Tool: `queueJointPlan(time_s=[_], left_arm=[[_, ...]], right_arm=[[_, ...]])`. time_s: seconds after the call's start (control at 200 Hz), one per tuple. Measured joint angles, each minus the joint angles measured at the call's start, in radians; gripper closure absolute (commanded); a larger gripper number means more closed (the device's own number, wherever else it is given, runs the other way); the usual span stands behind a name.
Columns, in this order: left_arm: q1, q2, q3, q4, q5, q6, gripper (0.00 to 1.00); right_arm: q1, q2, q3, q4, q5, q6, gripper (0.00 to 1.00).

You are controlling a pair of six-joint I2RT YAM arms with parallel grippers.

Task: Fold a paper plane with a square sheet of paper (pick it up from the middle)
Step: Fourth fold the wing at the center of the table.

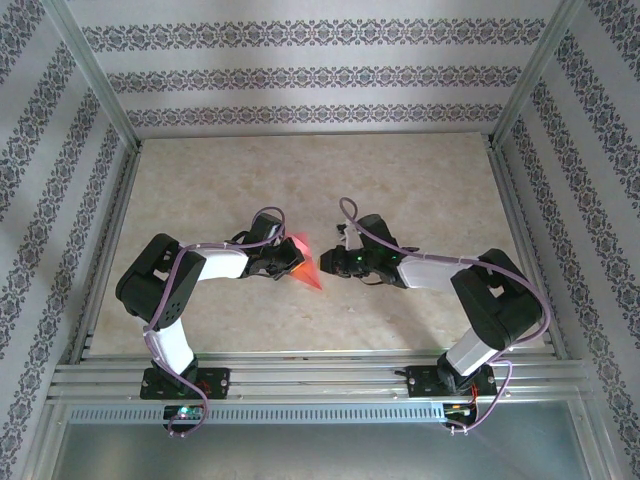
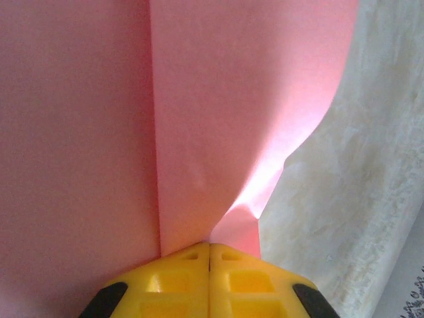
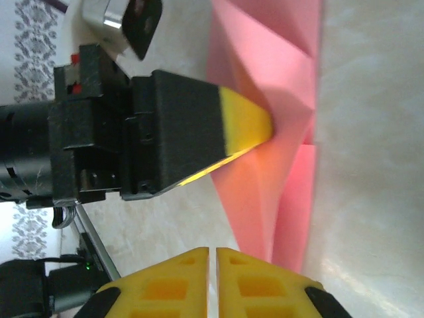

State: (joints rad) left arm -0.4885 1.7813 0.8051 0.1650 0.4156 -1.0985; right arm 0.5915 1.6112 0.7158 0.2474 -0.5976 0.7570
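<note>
**Worktop.** A pale marbled worktop is bordered by aluminium rails. Patterned wall panels stand on three sides.

**Task item.** The thin salmon-pink paper sheet is near the middle of the worktop and is partly folded. From above it looks like a wedge that tapers to a point toward the worktop's near edge. In the left wrist view the salmon-pink paper sheet has one straight crease running away from the fingers. It also has a curled free edge, with bare worktop beyond it. In the right wrist view the salmon-pink paper sheet shows several angled facets, with the worktop beside it.

**Left side.** The white-and-black left arm extends to just left of the worktop's middle. The yellow-tipped left fingers are pressed fully together, with the sheet pinched between them at the near end of the crease. From the right wrist camera, one of the left fingers is seen side-on, with its yellow tip against the paper.

**Right side.** The white-and-black right arm extends to just right of the worktop's middle. The yellow right fingers are closed to a thin seam, and nothing is visible between them. The sheet's lower point lies just beside them, but I cannot tell whether it touches them.
</note>
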Motion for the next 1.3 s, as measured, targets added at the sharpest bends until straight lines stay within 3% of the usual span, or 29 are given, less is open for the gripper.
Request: queueJointPlan(time_s=[0.355, 1.304], left_arm=[[0.006, 0.002, 0.0, 0.001, 0.014, 0.0, 0.92], [0.006, 0.004, 0.0, 0.001, 0.015, 0.0, 0.92]], right_arm=[[0.059, 0.146, 0.08, -0.067, 0.006, -0.028, 0.91], [0.059, 0.207, 0.086, -0.087, 0.003, -0.028, 0.89]])
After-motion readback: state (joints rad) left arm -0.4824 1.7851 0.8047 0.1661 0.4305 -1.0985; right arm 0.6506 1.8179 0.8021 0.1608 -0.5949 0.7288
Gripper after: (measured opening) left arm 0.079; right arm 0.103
